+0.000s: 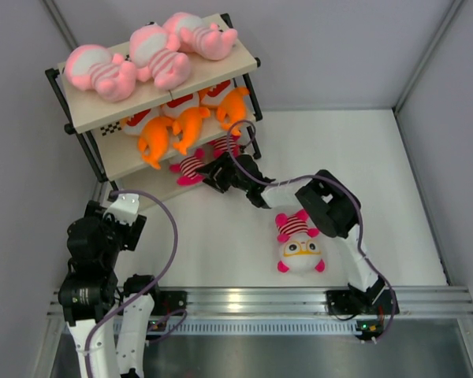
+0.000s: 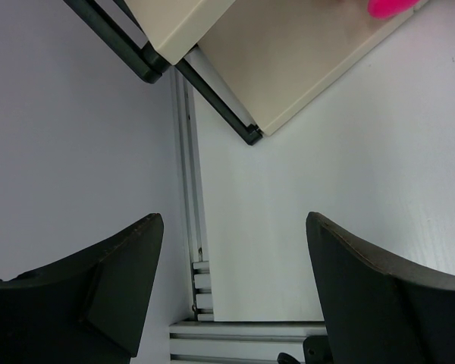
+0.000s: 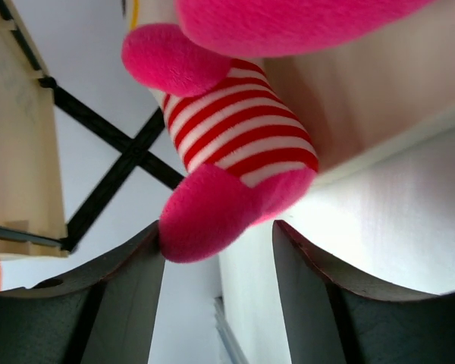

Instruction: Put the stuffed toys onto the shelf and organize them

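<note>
stretching to the shelf point(image 1: 83, 113), right gripper point(image 3: 216, 227) parted at a striped toy point(image 3: 243, 136); left gripper point(image 2: 235, 221) spread.

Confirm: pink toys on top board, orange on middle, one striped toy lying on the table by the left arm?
Wrong arm. The striped toy on the table lies by the right arm, as the top view shows. Pink toys on top, orange on middle: correct.

We're in a robotics lab cell here: plain grey wall panels point(image 1: 339, 47) box in a white tabletop point(image 1: 378, 157). An aluminium rail point(image 1: 260, 299) runs along the near edge, with the left arm point(image 1: 94, 260) and right arm point(image 1: 335, 209) bolted there, cables looping. The shelf point(image 1: 85, 116) stands on the table.
</note>
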